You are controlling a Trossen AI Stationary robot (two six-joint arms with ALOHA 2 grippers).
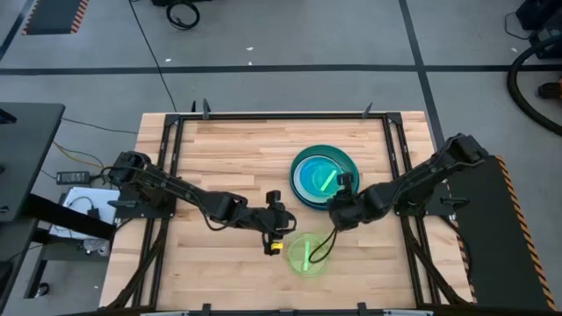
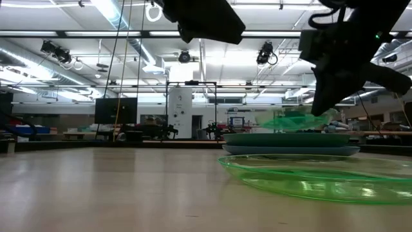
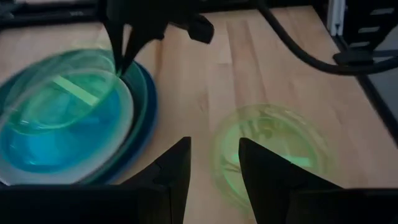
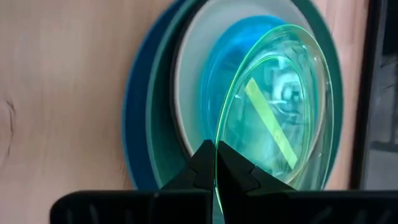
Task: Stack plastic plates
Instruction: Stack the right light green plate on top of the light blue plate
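A stack of plates (image 1: pixel 323 175) stands right of the table's middle: blue at the bottom, then teal, white (image 4: pixel 186 118) and cyan. My right gripper (image 1: pixel 339 204) is at the stack's near edge, shut on a neon-green plate (image 4: pixel 280 106) tilted over the stack. A second neon-green plate (image 1: pixel 307 255) lies flat on the table nearer the front edge, also in the left wrist view (image 3: pixel 273 149). My left gripper (image 3: pixel 214 165) is open, just left of that plate, and touches nothing. My right gripper pinches the neon-green plate's near rim (image 4: pixel 216 158) between its two fingertips, coming slanting from the table's right side. The plate is tilted, the held rim raised and the far rim low over the stack (image 2: pixel 290 143). Whether the far rim touches the stack I cannot tell.
A black frame (image 1: pixel 263 116) runs around the wooden table. Bare wood lies left of and behind the stack. My left arm (image 1: pixel 211 204) reaches in level across the table's left half. The right arm's cable (image 1: pixel 323 244) loops over the loose green plate.
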